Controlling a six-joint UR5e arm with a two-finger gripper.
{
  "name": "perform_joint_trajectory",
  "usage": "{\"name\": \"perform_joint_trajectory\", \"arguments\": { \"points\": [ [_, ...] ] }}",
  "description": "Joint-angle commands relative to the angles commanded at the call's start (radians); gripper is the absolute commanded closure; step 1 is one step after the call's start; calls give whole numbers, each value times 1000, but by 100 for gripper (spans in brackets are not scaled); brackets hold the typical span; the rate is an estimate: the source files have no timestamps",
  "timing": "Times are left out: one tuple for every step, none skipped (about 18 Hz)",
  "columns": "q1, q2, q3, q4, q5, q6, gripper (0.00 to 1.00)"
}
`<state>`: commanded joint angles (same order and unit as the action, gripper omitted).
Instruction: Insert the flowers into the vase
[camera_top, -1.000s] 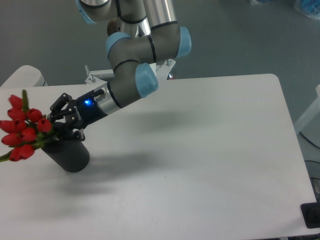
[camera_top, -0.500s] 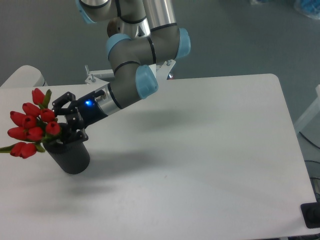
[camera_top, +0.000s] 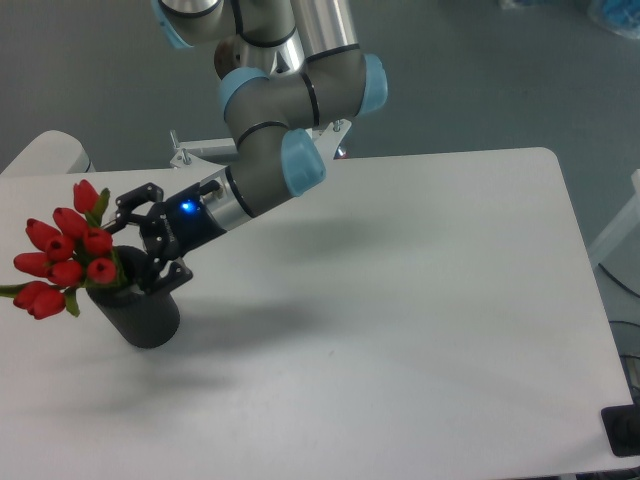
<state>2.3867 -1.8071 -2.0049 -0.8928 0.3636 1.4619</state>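
Observation:
The flowers (camera_top: 66, 256), a bunch of red tulip buds with green stems, stand with their stems in the mouth of the black vase (camera_top: 143, 314) at the table's left side. The buds lean out to the left over the rim. My gripper (camera_top: 137, 243) sits just right of the bunch, above the vase mouth. Its fingers are spread open, with one fingertip above the stems and one below, and neither is pressing on them. The lower stems are hidden inside the vase.
The white table (camera_top: 400, 300) stretches to the right and front of the vase. A second white surface (camera_top: 45, 152) lies at the far left. A metal bracket (camera_top: 190, 152) stands behind the arm, and a black object (camera_top: 624, 430) sits at the bottom right corner.
The bunch swung upward and settled into the vase mouth. The gripper then drew back a little to the right, while the flowers stayed in place.

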Motion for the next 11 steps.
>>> {"name": "perform_joint_trajectory", "arguments": {
  "points": [
    [9,2,0,0,-2,-3,0],
    [20,3,0,0,-2,-5,0],
    [32,5,2,3,-2,-6,0],
    [45,8,0,5,-2,-6,0],
    [57,9,0,6,-3,-5,0],
    [66,11,0,6,-3,-3,0],
    [75,11,2,8,-3,-3,0],
    [86,11,2,8,-3,-2,0],
    [98,12,2,8,-3,-3,0],
    [109,15,5,8,-3,-3,0],
    [124,20,6,8,-3,-6,0]
  ]
}}
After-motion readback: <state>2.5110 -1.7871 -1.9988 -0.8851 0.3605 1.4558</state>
